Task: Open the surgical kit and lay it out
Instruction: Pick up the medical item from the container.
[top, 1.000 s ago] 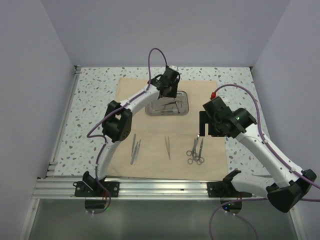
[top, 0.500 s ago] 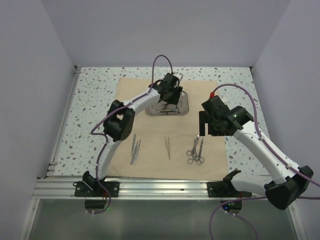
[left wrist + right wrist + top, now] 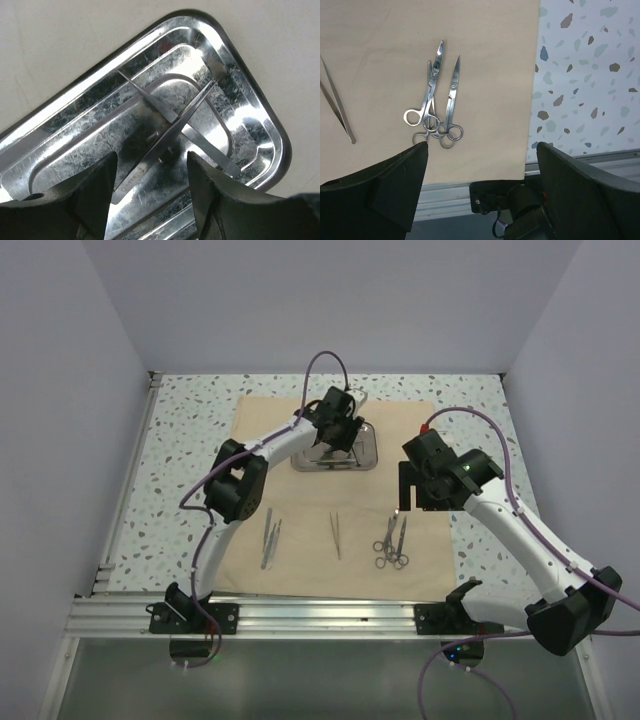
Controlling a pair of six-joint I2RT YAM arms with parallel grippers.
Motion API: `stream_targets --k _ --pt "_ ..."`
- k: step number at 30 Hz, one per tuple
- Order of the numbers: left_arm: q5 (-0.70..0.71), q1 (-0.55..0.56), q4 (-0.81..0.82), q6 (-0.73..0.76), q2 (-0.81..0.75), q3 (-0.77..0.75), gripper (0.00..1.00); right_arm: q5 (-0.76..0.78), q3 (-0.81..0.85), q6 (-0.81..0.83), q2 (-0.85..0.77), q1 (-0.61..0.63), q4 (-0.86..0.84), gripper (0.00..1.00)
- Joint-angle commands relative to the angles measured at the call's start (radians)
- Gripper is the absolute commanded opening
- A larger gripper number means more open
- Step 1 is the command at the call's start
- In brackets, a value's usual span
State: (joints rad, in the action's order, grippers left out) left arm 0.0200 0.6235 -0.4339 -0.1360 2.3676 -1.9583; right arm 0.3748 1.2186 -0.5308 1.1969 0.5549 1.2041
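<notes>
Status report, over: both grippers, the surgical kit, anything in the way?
Left gripper open, low over small rectangular shiny steel tray, straddling slim crossed steel tweezers. Right gripper open, above steel scissors on spread beige cloth wrap. Nothing blocking.

Speckled table; beige cloth wrap spread flat directly on it.

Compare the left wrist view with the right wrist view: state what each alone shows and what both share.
Left wrist only: the steel tray, with crossed tweezers lying in it under the open left tool. Right wrist only: ring-handled scissors, a single tweezers and the speckled table, below the open right tool. Both: the beige cloth.
</notes>
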Motion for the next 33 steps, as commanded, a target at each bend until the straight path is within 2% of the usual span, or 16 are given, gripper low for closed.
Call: stream_targets --k 1,5,9,12,13,14,15,16,20,24,25,29,31,33 --pt "-0.015 -0.008 -0.006 0.053 0.061 -0.102 0.62 -0.001 -0.001 0.005 0.003 -0.007 -0.006 0.94" --pt "-0.015 -0.008 -0.052 0.076 0.128 -0.168 0.58 -0.001 0.001 0.006 0.010 -0.013 -0.006 0.94" --pt "-0.015 -0.008 -0.062 0.082 0.140 -0.151 0.52 -0.001 0.002 0.008 0.013 -0.021 -0.008 0.94" --pt "-0.012 -0.010 -0.072 0.088 0.127 -0.102 0.39 -0.011 0.001 0.008 0.018 -0.026 -0.014 0.94" --pt "-0.008 -0.008 -0.072 0.090 0.122 -0.087 0.27 -0.014 -0.001 0.009 0.018 -0.029 -0.020 0.94" --pt "-0.006 -0.008 -0.072 0.095 0.110 -0.073 0.21 -0.020 -0.002 0.008 0.020 -0.027 -0.020 0.94" --pt "-0.006 -0.010 -0.072 0.096 0.104 -0.048 0.07 -0.022 -0.002 0.006 0.020 -0.030 -0.020 0.93" --pt "-0.006 -0.008 -0.074 0.096 0.099 -0.042 0.00 -0.025 -0.004 0.005 0.020 -0.030 -0.023 0.93" --pt "0.047 -0.008 -0.136 0.096 0.062 -0.063 0.00 -0.043 -0.008 -0.006 0.013 -0.033 -0.032 0.93" --pt "0.331 0.016 -0.235 0.117 0.030 -0.172 0.00 -0.076 -0.016 -0.021 0.004 -0.033 -0.041 0.93" --pt "0.439 0.024 -0.255 0.131 0.030 -0.185 0.00 -0.085 -0.022 -0.027 0.004 -0.033 -0.049 0.93" --pt "0.651 0.030 -0.284 0.177 -0.041 -0.096 0.00 -0.123 -0.033 -0.044 -0.003 -0.032 -0.067 0.92" --pt "0.766 0.031 -0.319 0.145 -0.063 -0.077 0.00 -0.143 -0.037 -0.052 -0.008 -0.032 -0.078 0.92" --pt "0.810 0.032 -0.368 0.086 -0.094 -0.036 0.00 -0.154 -0.039 -0.055 -0.010 -0.033 -0.084 0.91"
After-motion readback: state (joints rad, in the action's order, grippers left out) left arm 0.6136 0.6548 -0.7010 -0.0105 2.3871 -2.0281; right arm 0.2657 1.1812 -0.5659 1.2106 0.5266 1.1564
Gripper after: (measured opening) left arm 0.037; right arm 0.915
